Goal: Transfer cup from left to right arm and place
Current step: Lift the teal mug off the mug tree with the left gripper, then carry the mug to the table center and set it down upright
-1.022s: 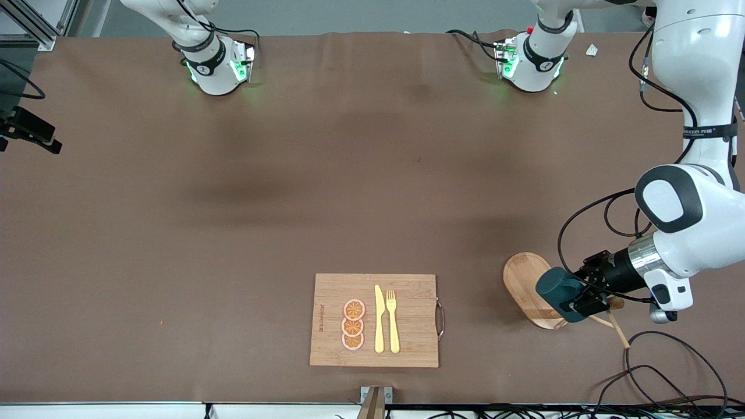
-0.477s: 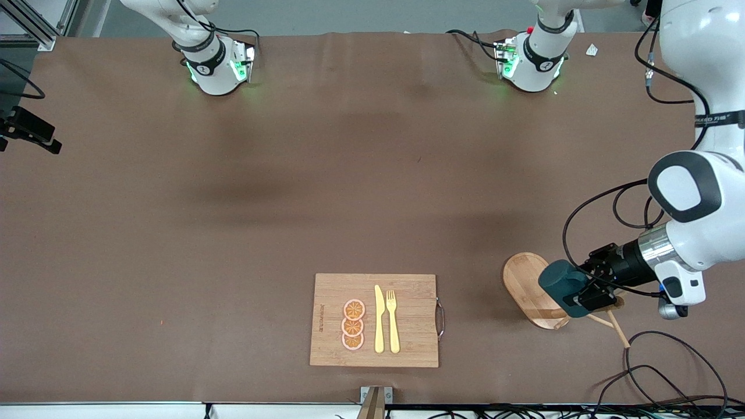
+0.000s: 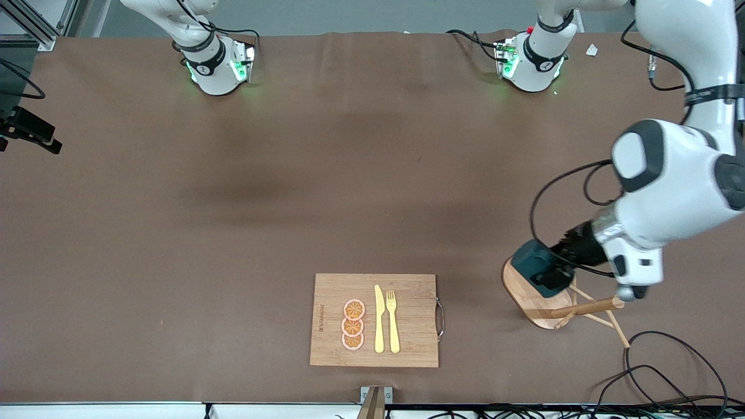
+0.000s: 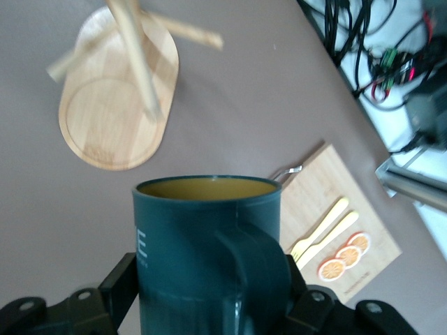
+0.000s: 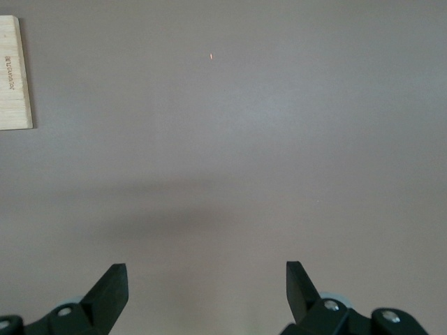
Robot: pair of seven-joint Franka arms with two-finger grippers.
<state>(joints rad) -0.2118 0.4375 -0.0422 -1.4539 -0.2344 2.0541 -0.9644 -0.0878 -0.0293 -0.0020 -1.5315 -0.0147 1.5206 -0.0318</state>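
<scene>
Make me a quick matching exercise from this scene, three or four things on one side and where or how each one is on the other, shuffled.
1. cup
2. orange slices
3. right gripper
4. wooden mug stand

A. open over bare table
B. on the cutting board, beside the knife
C. held in the left gripper
D. on the table under the cup

Pairs: 1-C, 2-B, 3-A, 4-D

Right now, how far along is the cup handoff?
Done: the left gripper has the cup clamped and lifted, over the wooden mug stand. In hand: carrying it toward a handoff. Left: the transfer itself and the placing. The right gripper waits open over bare table, only an edge of the cutting board in its view.
</scene>
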